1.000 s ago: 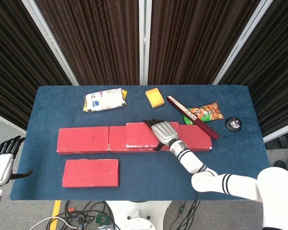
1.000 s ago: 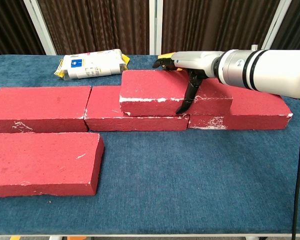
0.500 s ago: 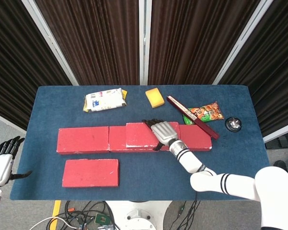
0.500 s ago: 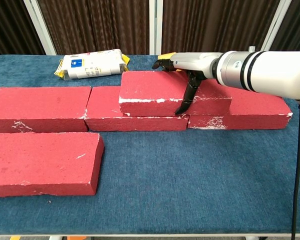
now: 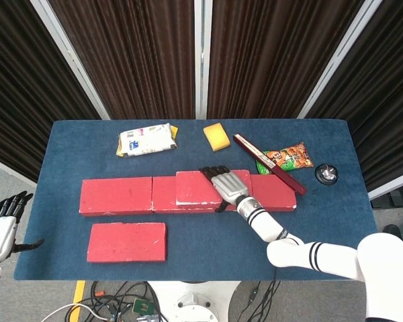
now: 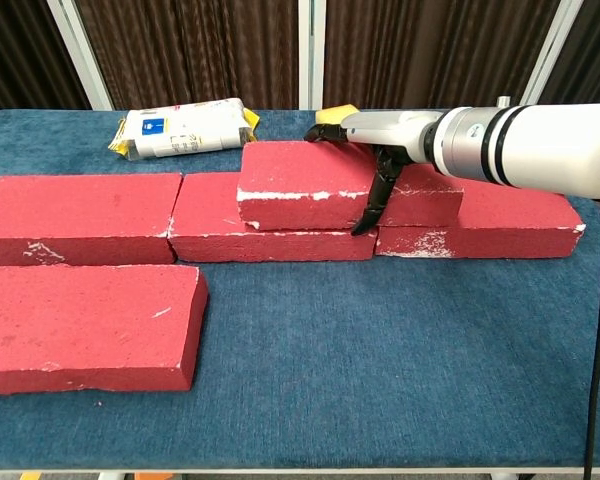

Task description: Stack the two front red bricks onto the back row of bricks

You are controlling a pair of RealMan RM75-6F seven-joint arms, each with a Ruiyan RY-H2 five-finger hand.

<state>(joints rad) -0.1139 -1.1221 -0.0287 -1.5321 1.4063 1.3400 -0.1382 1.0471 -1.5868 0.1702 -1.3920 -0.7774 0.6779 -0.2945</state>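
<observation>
Three red bricks form the back row (image 5: 116,196) (image 6: 75,215). On top of its middle lies a stacked red brick (image 5: 196,188) (image 6: 300,180). My right hand (image 5: 230,184) (image 6: 380,135) grips that brick's right end, fingers over the far edge and thumb down the front face. A second red brick (image 5: 127,241) (image 6: 85,325) lies alone at the front left. My left hand (image 5: 1,228) hangs off the table's left side, fingers apart and holding nothing; the chest view does not show it.
Behind the row lie a white packet (image 5: 146,139) (image 6: 180,128) and a yellow sponge (image 5: 216,136). At the back right are a long dark-red box (image 5: 269,163), a snack bag (image 5: 290,156) and a small black round object (image 5: 326,174).
The right hand has shifted slightly on the stacked brick. The left hand has barely moved.
</observation>
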